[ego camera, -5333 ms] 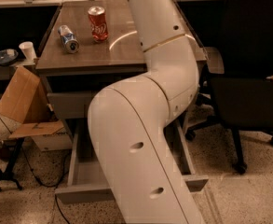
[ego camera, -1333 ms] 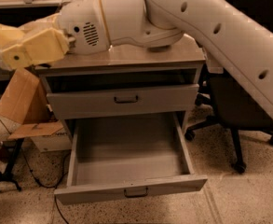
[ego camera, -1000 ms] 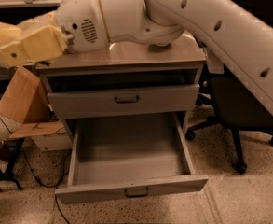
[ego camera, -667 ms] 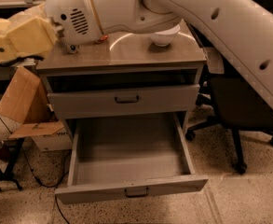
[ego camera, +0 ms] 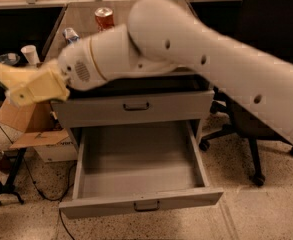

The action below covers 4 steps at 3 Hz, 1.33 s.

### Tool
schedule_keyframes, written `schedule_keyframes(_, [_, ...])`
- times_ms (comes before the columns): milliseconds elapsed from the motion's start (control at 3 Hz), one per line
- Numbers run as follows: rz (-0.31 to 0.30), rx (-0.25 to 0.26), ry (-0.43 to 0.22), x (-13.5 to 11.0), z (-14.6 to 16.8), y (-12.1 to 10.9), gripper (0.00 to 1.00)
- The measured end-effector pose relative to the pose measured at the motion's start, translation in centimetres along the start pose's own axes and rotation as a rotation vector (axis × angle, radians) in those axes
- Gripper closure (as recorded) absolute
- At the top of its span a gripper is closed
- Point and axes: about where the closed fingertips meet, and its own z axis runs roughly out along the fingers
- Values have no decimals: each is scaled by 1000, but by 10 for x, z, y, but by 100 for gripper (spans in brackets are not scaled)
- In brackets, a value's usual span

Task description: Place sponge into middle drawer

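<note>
My gripper (ego camera: 23,86) is at the left, at the end of the white arm that reaches across the cabinet top. It is level with the upper drawer front and just past the cabinet's left edge. It is shut on the pale yellow sponge (ego camera: 6,73), which sticks out up and left from the tan fingers (ego camera: 41,86). The middle drawer (ego camera: 136,204) is the lower grey one. It is pulled fully open and its tray is empty. It lies below and to the right of the gripper.
The upper grey drawer (ego camera: 136,106) is closed. A red can (ego camera: 104,18) and a lying silver can (ego camera: 72,34) are on the cabinet top. A cardboard box (ego camera: 21,121), a white cup (ego camera: 30,54) and a stand (ego camera: 6,186) are at the left. A black chair (ego camera: 271,59) is at the right.
The gripper with the sponge has come down and to the right, from above the cabinet's top left corner to beside the upper drawer. The arm now crosses lower, so the cans show.
</note>
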Motion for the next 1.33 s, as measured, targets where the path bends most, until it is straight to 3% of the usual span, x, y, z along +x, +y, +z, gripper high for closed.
schedule_keyframes(667, [157, 32, -11, 98, 29, -36, 100])
schedule_keyframes(1000, [218, 74, -2, 139, 38, -63, 100])
schedule_keyframes(1333, [222, 80, -4, 141, 39, -65, 100])
